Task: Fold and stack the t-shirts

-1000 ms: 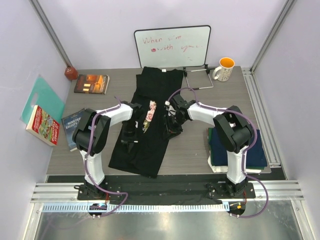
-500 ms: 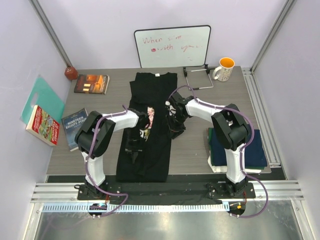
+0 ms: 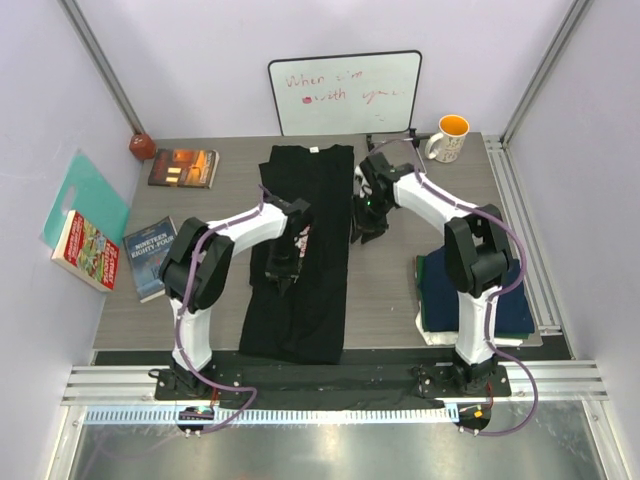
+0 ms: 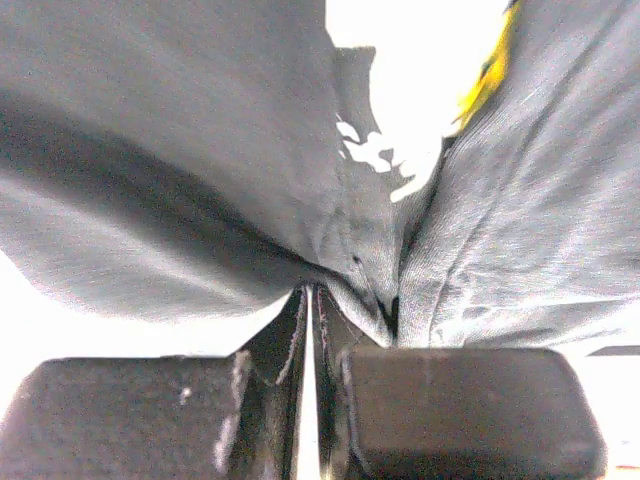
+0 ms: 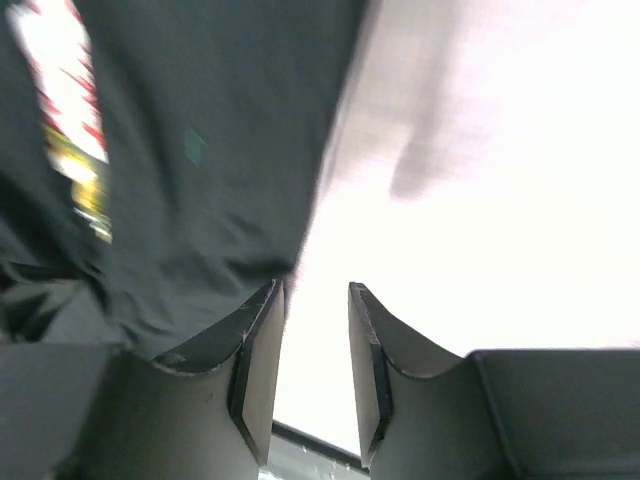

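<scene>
Grey wooden desk (image 3: 390, 290) in a lilac-walled booth, with a blue book (image 3: 150, 256) by its left edge. The left arm bends at the elbow and reaches right over the black t-shirt (image 3: 312, 310), which lies lengthwise down the desk's middle. The left gripper (image 3: 282, 268) is pinched tight on a fold of it. The right arm stretches toward the far edge, right gripper (image 3: 367, 222) just beside the shirt's right edge, jaws apart, holding nothing. A folded navy t-shirt (image 3: 500, 300) sits at the near right corner.
</scene>
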